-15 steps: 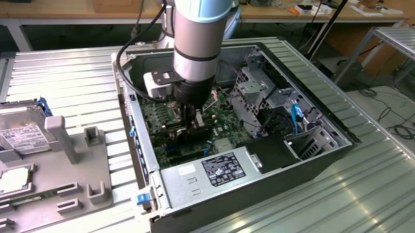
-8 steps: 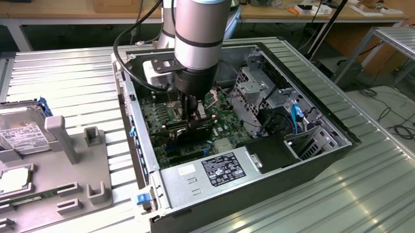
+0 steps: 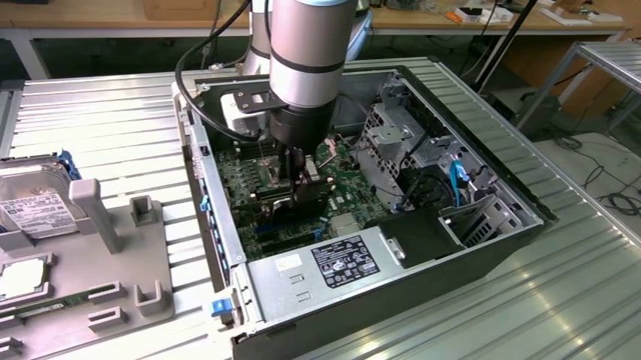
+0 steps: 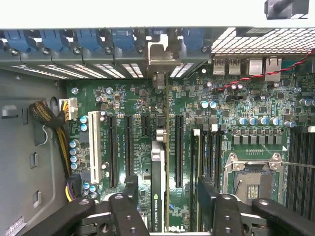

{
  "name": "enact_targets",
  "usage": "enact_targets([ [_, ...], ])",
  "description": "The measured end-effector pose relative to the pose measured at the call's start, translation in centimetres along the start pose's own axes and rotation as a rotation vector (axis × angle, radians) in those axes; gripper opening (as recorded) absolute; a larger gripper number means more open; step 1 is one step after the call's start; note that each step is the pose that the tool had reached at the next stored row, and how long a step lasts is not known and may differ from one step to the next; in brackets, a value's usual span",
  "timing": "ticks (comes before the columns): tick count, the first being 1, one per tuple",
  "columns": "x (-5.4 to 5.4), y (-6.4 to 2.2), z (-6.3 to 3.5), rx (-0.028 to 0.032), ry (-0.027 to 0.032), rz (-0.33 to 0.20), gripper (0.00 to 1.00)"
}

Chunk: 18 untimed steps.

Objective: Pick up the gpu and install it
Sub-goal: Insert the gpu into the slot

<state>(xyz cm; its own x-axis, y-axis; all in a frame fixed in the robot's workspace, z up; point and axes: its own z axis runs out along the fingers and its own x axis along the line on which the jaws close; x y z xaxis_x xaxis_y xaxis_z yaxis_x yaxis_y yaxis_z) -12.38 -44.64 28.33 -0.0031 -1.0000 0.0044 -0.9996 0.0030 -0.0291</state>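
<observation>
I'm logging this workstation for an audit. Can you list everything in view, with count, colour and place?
computer case: one, black, open, lying on the metal table.
motherboard: one, green, inside the case.
power supply: one, silver, labelled, at the case's near end.
gpu: one, green-edged, upright over the motherboard slots, between the gripper's fingers.
hard drive: one, silver, white label, exterior view's left.
grey holder tray: one, beside the case.
gripper: one, black, open around the gpu.

Background: a work surface of ribbed metal slats (image 3: 100, 120) spans the scene, with a wooden bench (image 3: 440, 26) along the far edge carrying small clutter. At the exterior view's far right stands a metal frame (image 3: 591, 64) over a grey floor (image 3: 611, 161) strewn with dark cables (image 3: 601, 176).
</observation>
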Motion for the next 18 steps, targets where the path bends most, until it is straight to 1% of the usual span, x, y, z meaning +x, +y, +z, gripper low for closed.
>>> enact_targets([
  [2, 0.00, 0.00, 0.00, 0.0000, 0.0000, 0.000, 0.59],
  [3, 0.00, 0.00, 0.00, -0.0001, 0.0001, 0.000, 0.52],
  [6, 0.00, 0.00, 0.00, 0.0000, 0.0000, 0.000, 0.52],
  [7, 0.00, 0.00, 0.00, 0.0000, 0.0001, 0.000, 0.51],
  [8, 0.00, 0.00, 0.00, 0.0000, 0.0000, 0.000, 0.44],
  [9, 0.00, 0.00, 0.00, 0.0000, 0.0000, 0.000, 0.44],
  [11, 0.00, 0.00, 0.00, 0.0000, 0.0001, 0.000, 0.31],
  [12, 0.00, 0.00, 0.00, 0.0000, 0.0001, 0.000, 0.31],
  [14, 0.00, 0.00, 0.00, 0.0000, 0.0001, 0.000, 0.20],
  [15, 0.00, 0.00, 0.00, 0.0000, 0.0000, 0.000, 0.20],
  [16, 0.00, 0.00, 0.00, -0.0001, 0.0001, 0.000, 0.13],
  [17, 0.00, 0.00, 0.00, 0.0000, 0.0001, 0.000, 0.11],
  [18, 0.00, 0.00, 0.00, 0.0000, 0.0000, 0.000, 0.11],
])
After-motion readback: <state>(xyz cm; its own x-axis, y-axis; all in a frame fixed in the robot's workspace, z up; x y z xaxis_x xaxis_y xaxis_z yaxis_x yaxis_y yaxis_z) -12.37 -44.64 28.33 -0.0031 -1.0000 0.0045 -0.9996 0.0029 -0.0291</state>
